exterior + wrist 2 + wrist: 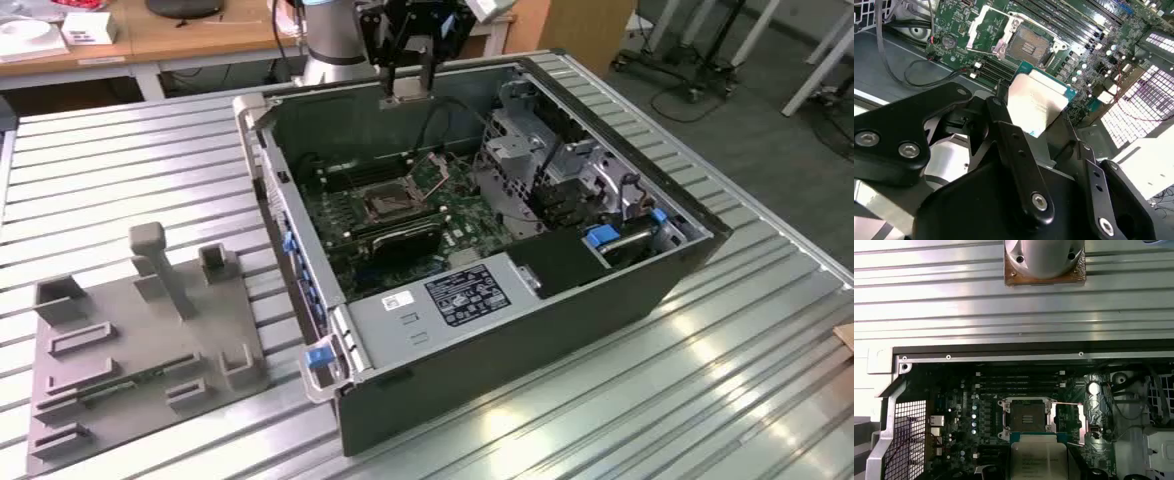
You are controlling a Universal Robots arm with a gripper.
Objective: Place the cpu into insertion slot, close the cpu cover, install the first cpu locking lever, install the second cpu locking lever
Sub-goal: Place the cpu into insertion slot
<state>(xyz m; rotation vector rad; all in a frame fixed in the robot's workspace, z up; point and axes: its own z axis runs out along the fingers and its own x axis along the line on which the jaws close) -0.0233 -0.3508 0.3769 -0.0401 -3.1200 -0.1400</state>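
1. Closest in the second wrist view is the black metal gripper (1036, 117) with its two long, smooth fingers (1014, 145). It is closed only as far as the chip is wide, and the chip is pinched by two opposite edges.
2. The cpu (1040, 97) is a small, flat, square chip with a dull silver metal top and a thin green edge. It is held tilted in the air, above the board and apart from the slot. In the exterior view the cpu (406, 98) is seen up near the far rim of the open case.
3. Below it lies the insertion slot (1029, 47), a square socket with a dark, bumpy middle and a shiny silver metal rim. Its dark middle is open to view.
4. The cpu cover (985, 27), a thin silver metal frame with a cut-out middle, is swung open to one side of the slot.
5. Both are set on the flat green motherboard (954, 30). Long, thin black memory slots (1019, 385) are lined up beside the socket.
6. The board is seated in a dark grey, box-shaped metal computer case (534, 340), laid on its side with the open side up.
7. The case is rested on a silver table (747, 380) made of ridged metal strips. A grey block with pegs and pockets (147, 350) is seen at the exterior view's left, well apart from the case.
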